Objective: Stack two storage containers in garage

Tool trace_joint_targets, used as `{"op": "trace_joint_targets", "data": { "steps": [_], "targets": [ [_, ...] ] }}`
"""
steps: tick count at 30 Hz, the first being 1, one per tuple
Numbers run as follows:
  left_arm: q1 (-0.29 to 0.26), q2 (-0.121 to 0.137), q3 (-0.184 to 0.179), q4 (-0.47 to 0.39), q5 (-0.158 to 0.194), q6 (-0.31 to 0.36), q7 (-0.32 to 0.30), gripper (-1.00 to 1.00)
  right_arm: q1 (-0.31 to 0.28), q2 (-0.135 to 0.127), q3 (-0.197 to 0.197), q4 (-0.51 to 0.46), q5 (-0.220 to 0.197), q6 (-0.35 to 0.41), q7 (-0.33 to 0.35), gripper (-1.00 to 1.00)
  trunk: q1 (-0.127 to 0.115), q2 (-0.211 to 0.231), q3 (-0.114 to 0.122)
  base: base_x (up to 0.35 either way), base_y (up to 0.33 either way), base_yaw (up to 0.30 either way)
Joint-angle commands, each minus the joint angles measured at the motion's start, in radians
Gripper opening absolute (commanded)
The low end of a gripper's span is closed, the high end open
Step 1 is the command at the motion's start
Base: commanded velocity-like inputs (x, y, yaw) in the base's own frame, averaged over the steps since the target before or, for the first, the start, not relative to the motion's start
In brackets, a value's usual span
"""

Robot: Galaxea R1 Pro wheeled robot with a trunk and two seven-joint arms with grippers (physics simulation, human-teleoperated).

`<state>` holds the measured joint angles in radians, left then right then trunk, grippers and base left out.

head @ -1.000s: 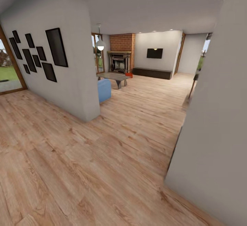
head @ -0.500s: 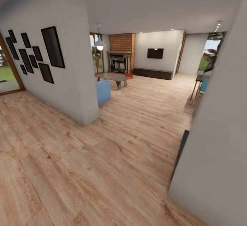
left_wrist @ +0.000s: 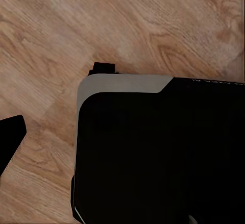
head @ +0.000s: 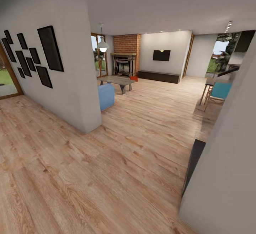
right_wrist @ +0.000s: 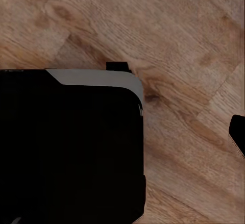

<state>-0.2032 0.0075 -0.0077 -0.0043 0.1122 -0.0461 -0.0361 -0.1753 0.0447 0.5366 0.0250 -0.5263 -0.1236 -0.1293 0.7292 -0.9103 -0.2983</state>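
I look down a wood-plank hallway into the living room [head: 153, 95], with its black wall TV [head: 161, 55], long dark low bench [head: 158, 76] and light blue sofa [head: 106, 96]. A small orange-red thing [head: 133, 78] sits on the floor by the brick fireplace [head: 124, 63]; it is too small to tell whether it is a storage container. The garage is out of view. In the left wrist view one dark fingertip [left_wrist: 11, 137] shows at the picture's edge, over bare planks. The right wrist view likewise has a fingertip [right_wrist: 238, 132] at its edge. Nothing is held.
A white partition wall [head: 71, 84] with black picture frames juts in on the left. A grey wall [head: 231, 155] with a dark panel [head: 193, 163] at its foot stands close on the right. Beyond it are a teal chair [head: 220, 91] and a table. My dark base [left_wrist: 158, 152] [right_wrist: 66, 147] shows below both wrists.
The camera has travelled forward. The right wall has slid aside, uncovering the teal chair and a dining corner. The living room's things stay where they were.
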Motion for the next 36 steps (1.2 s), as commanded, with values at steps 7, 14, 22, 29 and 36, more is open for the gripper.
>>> {"op": "trace_joint_targets", "data": {
  "steps": [7,14,22,29,36],
  "targets": [
    [-0.001,0.000,-0.001,0.001,0.010,-0.003,-0.004,1.00,-0.001,0.002,0.008,0.003,0.000,-0.006,0.000,1.00,0.001,-0.001,-0.001,0.322,0.000,0.000],
    [-0.001,0.000,-0.001,0.001,0.010,-0.003,-0.004,1.00,-0.001,0.001,0.008,0.003,0.000,-0.007,0.000,1.00,0.001,-0.001,-0.001,0.322,0.000,0.000],
    [-0.001,0.000,-0.001,0.001,0.010,-0.003,-0.004,1.00,-0.001,0.002,0.008,0.001,0.000,-0.007,0.000,1.00,0.001,-0.001,-0.001,0.322,0.000,0.000],
    [-0.001,0.000,-0.001,0.001,0.010,-0.003,-0.003,1.00,-0.001,0.001,0.008,0.001,0.000,-0.007,0.000,1.00,0.001,-0.001,-0.001,0.322,0.000,0.000],
    [-0.001,0.001,-0.001,0.001,0.010,-0.004,-0.003,1.00,-0.001,0.003,0.008,0.001,0.000,-0.007,0.000,1.00,0.001,-0.001,-0.001,0.322,0.000,0.000]
  ]
}}
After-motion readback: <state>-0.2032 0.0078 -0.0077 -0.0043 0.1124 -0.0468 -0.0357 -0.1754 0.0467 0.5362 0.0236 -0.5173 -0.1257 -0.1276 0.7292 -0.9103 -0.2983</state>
